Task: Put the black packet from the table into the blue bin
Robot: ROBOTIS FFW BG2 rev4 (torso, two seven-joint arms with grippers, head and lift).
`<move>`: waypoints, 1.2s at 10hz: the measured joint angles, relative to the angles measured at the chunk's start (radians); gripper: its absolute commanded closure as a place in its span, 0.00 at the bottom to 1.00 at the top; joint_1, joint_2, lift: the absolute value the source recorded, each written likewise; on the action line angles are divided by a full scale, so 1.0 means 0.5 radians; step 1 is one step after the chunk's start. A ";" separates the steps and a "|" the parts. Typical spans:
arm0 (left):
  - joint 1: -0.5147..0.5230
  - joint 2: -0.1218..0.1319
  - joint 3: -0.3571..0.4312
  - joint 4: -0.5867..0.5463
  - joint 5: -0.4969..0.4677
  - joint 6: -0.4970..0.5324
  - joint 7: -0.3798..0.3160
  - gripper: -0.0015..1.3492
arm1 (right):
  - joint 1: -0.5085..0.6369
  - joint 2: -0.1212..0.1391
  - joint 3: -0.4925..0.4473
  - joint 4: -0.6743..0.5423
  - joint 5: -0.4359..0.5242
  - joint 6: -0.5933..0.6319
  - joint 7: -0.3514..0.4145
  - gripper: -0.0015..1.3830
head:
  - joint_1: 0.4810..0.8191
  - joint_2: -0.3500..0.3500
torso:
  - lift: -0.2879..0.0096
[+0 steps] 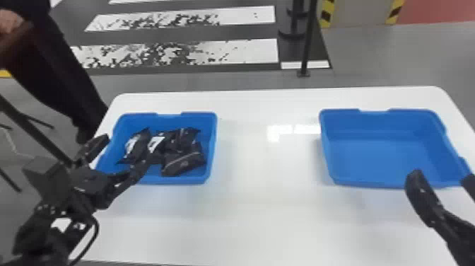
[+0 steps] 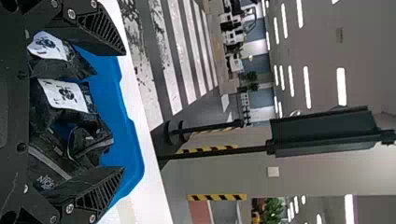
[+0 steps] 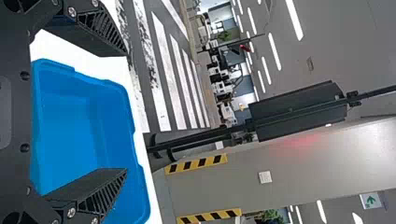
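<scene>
Big white table (image 1: 268, 219) under left blue bin (image 1: 212, 141).
Well right of left blue bin, other blue bin (image 1: 374, 152). Over left blue bin's near left side, left gripper (image 1: 123, 151), wide open; well to its right, right gripper (image 1: 442, 178), also wide open. Inside left blue bin, black packets (image 1: 183, 162).

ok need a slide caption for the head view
Left gripper open at a blue bin holding black packets, right gripper open at a second blue bin
</scene>
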 measured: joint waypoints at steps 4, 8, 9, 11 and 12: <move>0.470 -0.029 0.003 -0.297 0.388 -0.219 0.295 0.12 | 0.005 0.000 -0.001 -0.001 -0.004 0.000 0.000 0.10 | 0.63 0.73 | 0.60; 0.638 -0.039 -0.008 -0.394 0.431 -0.352 0.388 0.12 | 0.010 0.000 -0.005 -0.009 -0.007 0.000 0.000 0.10 | 0.63 0.74 | 0.60; 0.657 -0.039 -0.015 -0.395 0.447 -0.361 0.403 0.12 | 0.010 0.000 -0.005 -0.010 -0.008 0.000 0.000 0.10 | 0.63 0.74 | 0.60; 0.678 -0.039 -0.029 -0.395 0.470 -0.374 0.419 0.12 | 0.011 0.000 -0.007 -0.014 -0.008 0.000 0.000 0.10 | 0.63 0.74 | 0.60; 0.679 -0.039 -0.031 -0.395 0.473 -0.374 0.419 0.12 | 0.012 0.000 -0.003 -0.015 -0.006 0.000 0.000 0.10 | 0.63 0.74 | 0.60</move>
